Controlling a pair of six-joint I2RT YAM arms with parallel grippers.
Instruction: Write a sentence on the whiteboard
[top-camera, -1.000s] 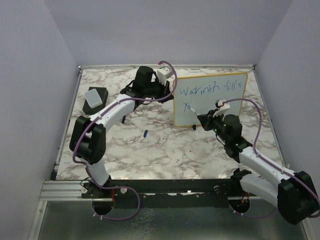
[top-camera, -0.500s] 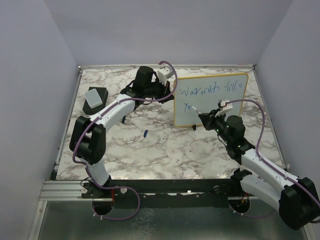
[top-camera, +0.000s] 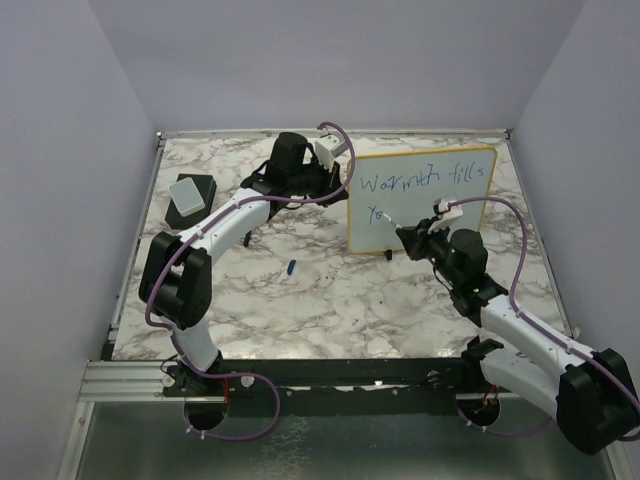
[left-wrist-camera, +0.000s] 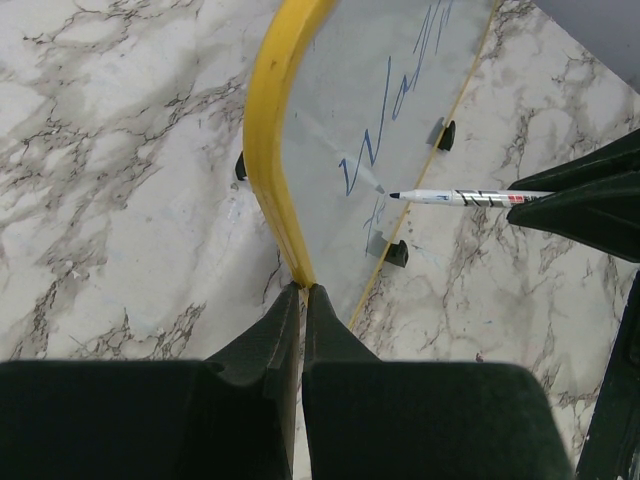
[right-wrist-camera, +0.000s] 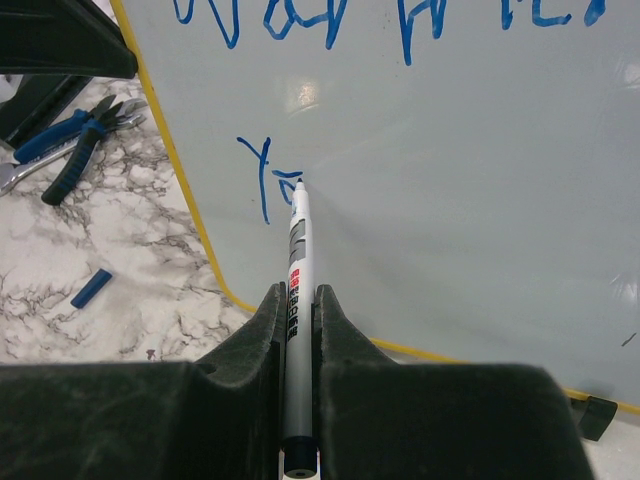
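Looking at a glossy whiteboard (top-camera: 421, 198) here: flat rectangle, rounded corners, thin yellow frame, two little black feet, parked upright on a marble-patterned table (top-camera: 330, 300) toward the far right side. Long side running left to right, writing face turned toward the arm bases. Sentence (top-camera: 425, 182) in thin blue handwriting, running left to right along that long side: "Warmth fills" across the top, then just a "Yo" lower down near the left edge. Left gripper (left-wrist-camera: 302, 296) clenched on the yellow frame at the board's left edge, jaws nearly together with only the thin rim between. Right gripper (right-wrist-camera: 298, 292) squeezed around a slim white marker (right-wrist-camera: 297, 235), smooth plastic barrel with red and black print, long axis straight out from the fingers, tip right against the shiny surface at the "o", touching as far as can be told. From above, pointing up and left from the right arm. Also around: blue-handled pliers (right-wrist-camera: 70, 150), small blue cap (right-wrist-camera: 91, 288) lying on the marble, grey-topped black eraser (top-camera: 190, 195) well off to the left.
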